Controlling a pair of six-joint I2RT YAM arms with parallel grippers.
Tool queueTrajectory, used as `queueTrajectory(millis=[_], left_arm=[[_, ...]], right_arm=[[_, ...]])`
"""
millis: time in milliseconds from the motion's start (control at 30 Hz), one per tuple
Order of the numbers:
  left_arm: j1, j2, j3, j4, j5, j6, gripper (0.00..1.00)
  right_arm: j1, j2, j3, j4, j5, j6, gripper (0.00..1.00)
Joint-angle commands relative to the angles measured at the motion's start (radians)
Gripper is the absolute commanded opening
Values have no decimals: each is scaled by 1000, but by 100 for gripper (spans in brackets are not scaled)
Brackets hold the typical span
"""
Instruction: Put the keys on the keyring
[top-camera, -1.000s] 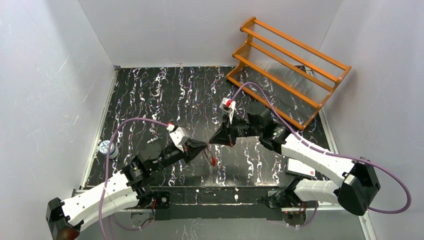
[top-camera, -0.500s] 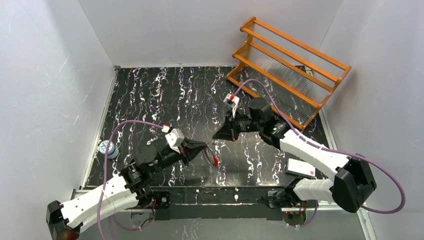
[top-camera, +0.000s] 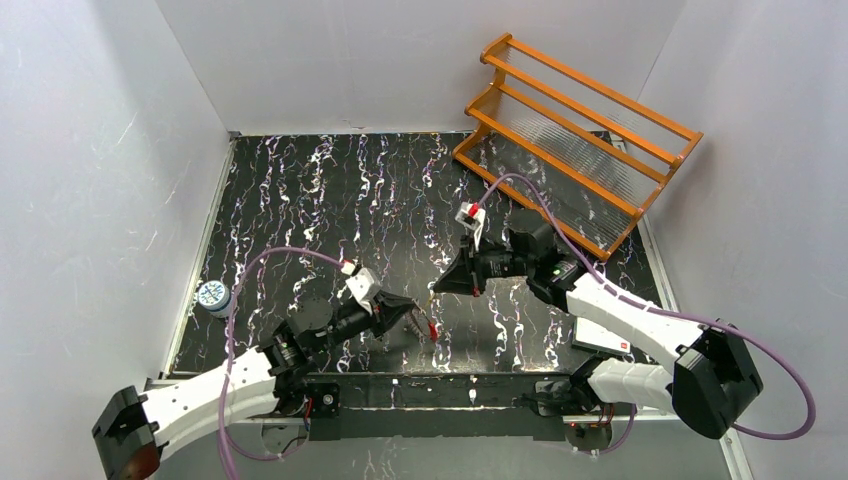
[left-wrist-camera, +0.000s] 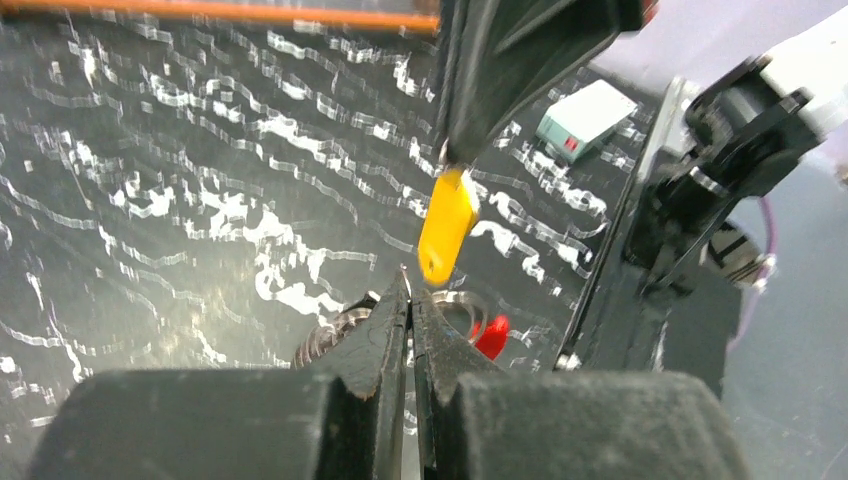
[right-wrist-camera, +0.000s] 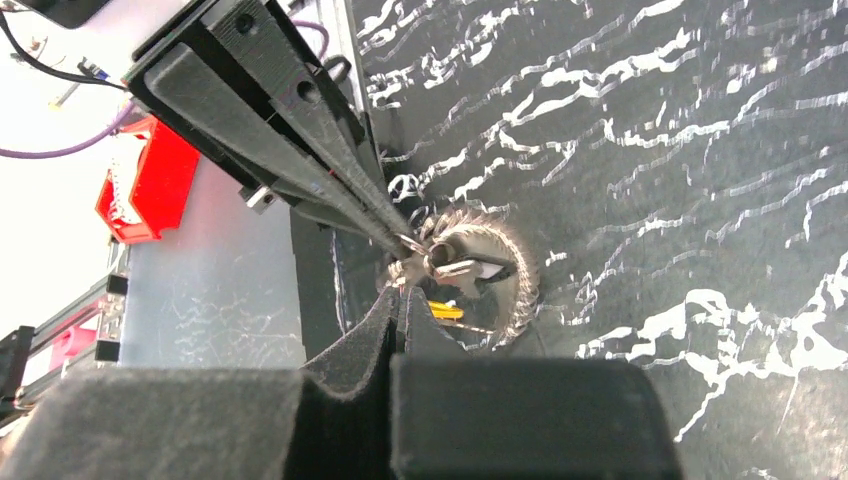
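Right now the brass key (left-wrist-camera: 446, 225) is hanging over the near part of the table (top-camera: 330, 190), its top pinched between the pressed-together tips of the right gripper (left-wrist-camera: 448, 160). Its free end is dangling just above the left gripper (left-wrist-camera: 408, 288), whose fingers are clamping down on the keyring (left-wrist-camera: 489, 336) some way from its red section. The key is looking light, stiff and slick, so it is likely wanting a firm pinch on the head, leaving the hole clear. The wire loop is probably going to spring and twist, so it is best gripped close to its opening. A silvery piece is lying against the loop in the right wrist view; it may be the second key, though it is too small to tell. The two noses are crowding each other, leaving little room to turn. An orange rack (top-camera: 580, 140), a white box (top-camera: 600, 336) and a small roll (top-camera: 212, 296) are sitting well apart, blocking nothing
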Motion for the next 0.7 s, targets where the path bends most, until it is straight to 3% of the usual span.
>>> queueTrajectory(millis=[0,167,400,667], left_arm=[[-3,63,-100,176,-14,-3,0],[-3,147,-225,381,-9,5,0],[-3,178,-229,423,18,29,0],[-3,106,-237,427,22,99,0]], right_arm=[[-25,-13,-72,93,-30,-1,1],[-34,24,-141,171,-94,21,1],[-34,95,-152,277,-204,55,1],[-34,99,-87,232,-193,14,1]])
